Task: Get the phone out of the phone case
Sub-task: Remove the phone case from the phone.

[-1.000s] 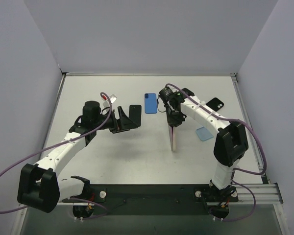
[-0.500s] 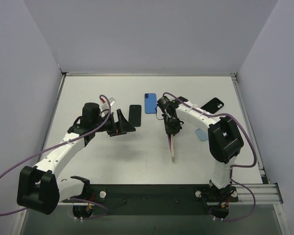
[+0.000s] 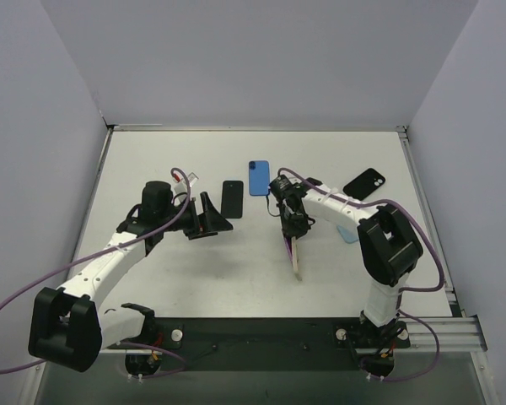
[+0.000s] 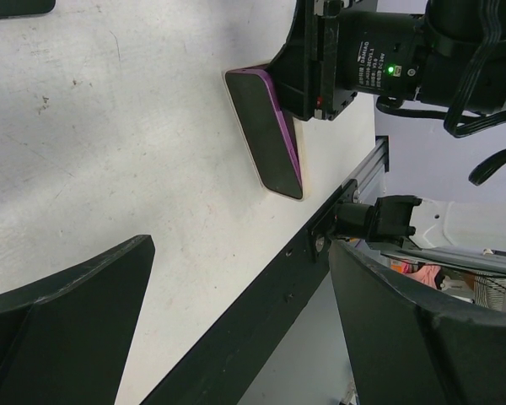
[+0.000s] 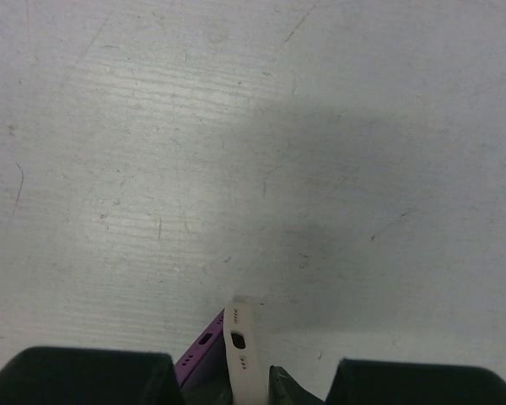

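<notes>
Right claw [image 3: 292,229] pinches slim, round-cornered, purple-edged phone [image 4: 266,135].

Open white tabletop [image 3: 219,270] at 7 to 9 o'clock of the upright purple-cased phone [image 3: 296,253], flat black rectangular phone [image 3: 231,199] at 10 o'clock, blue rectangular phone [image 3: 259,178] at 11, white right arm [image 3: 337,205] across 1 to 3.
</notes>
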### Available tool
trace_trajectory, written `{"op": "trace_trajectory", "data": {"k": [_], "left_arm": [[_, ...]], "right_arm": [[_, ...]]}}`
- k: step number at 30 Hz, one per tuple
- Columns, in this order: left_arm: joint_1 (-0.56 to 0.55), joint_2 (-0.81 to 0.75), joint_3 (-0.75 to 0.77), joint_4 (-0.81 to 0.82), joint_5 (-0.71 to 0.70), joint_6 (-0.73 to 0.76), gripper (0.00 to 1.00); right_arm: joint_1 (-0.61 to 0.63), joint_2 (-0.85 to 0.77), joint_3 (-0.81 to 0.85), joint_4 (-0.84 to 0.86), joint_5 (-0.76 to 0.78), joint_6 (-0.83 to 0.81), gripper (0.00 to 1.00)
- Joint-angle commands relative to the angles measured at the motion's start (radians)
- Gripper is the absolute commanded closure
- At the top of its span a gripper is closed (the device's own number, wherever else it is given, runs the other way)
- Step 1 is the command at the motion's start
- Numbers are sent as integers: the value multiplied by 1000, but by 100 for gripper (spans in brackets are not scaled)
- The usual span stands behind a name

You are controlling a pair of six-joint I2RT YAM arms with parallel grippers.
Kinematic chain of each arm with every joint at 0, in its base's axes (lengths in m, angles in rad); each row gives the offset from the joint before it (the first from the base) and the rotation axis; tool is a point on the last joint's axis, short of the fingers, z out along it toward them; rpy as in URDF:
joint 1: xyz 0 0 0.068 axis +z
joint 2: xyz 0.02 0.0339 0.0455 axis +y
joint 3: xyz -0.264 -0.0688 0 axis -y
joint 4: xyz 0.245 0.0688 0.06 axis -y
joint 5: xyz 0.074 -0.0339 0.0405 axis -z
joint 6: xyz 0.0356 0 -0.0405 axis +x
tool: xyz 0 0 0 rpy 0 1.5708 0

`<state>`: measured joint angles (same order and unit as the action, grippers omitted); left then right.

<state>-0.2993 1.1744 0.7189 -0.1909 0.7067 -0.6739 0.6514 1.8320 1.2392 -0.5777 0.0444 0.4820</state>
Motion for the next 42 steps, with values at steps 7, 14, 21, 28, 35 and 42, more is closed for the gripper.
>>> {"op": "trace_trajectory", "data": {"k": [7,14,21,28,35,42], "left_arm": [[6,-21,1,54,0,-13,4],[-4,28,-71,209,5,-160,4],[-43,54,-102,240,-48,-239,4],[-190,249,-20,292,-151,-449,4],[-208,455,28,488,-98,-737,4],[-242,564,295,40,-137,-724,9]], "right_arm": [[40,199,-179,-30,-167,35,80],[39,257,-213,39,-219,49,81],[24,178,-207,49,-225,64,86],[24,142,-129,45,-230,43,100],[37,151,-106,39,-235,40,100],[45,147,-110,36,-225,37,100]]}}
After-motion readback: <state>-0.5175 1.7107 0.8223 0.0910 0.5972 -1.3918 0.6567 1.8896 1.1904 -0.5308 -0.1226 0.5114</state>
